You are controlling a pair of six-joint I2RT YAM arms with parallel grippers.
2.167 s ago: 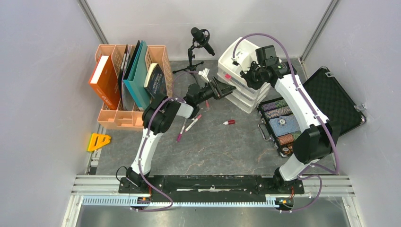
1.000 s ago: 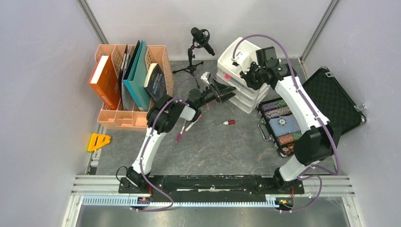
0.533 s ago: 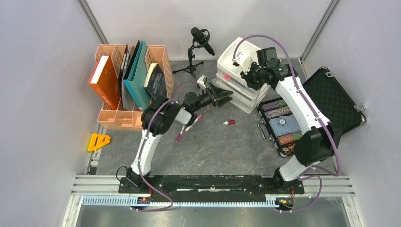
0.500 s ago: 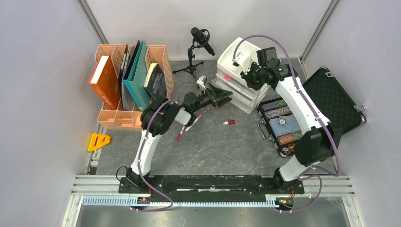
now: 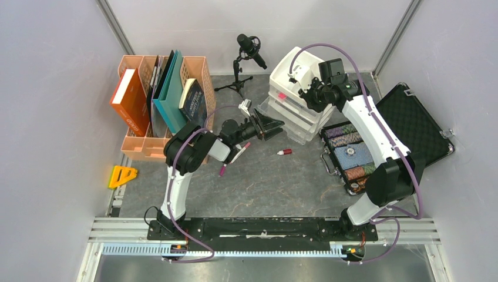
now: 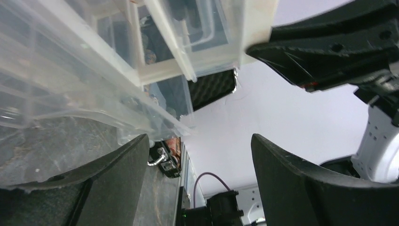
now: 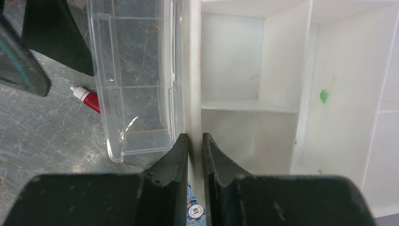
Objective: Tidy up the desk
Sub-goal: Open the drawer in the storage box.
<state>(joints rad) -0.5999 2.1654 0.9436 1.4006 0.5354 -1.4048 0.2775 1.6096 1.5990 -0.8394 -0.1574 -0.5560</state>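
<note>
Table [image 5: 264, 188] fills the mid of the top view: dark grey stone w/ pale veins, rails on its 6 o'clock edge, grey walls round the rest. Clock calls are from that view, 12 = far side.

Near centre lies a small white-capped red tube [image 5: 285, 152], alone on the bare stone. Two pink pens [image 5: 239, 154] sit at its 9 o'clock, partly under the left arm.

Just toward 12 from the tube hangs the left gripper [image 5: 275, 127], jaws wide apart, nothing between them. It points at a clear drawer [image 5: 271, 109] pulled out of the white drawer unit [image 5: 296, 79]. Left wrist cam has the clear drawer fronts close up beside its fingers; contact, can't tell.

The unit stands at 1 o'clock on the table. The right gripper [image 7: 195, 139] is up on top of it, fingers squeezed nearly together, pinching the unit's thin white front wall. Same cam looks down thru the clear drawer to the stone, w/ the tube beside it.

At 3 o'clock: open black case [image 5: 420, 123], foam lid back, poker chips [image 5: 352, 155] in rows.

At 12: mic [image 5: 249, 46] on a small tripod.

At 10: peach organiser [image 5: 144, 150] holding an orange book [image 5: 130, 103], teal folders and a dark book, all upright.

At 9, off the table edge: a yellow triangular piece [image 5: 122, 175].
</note>
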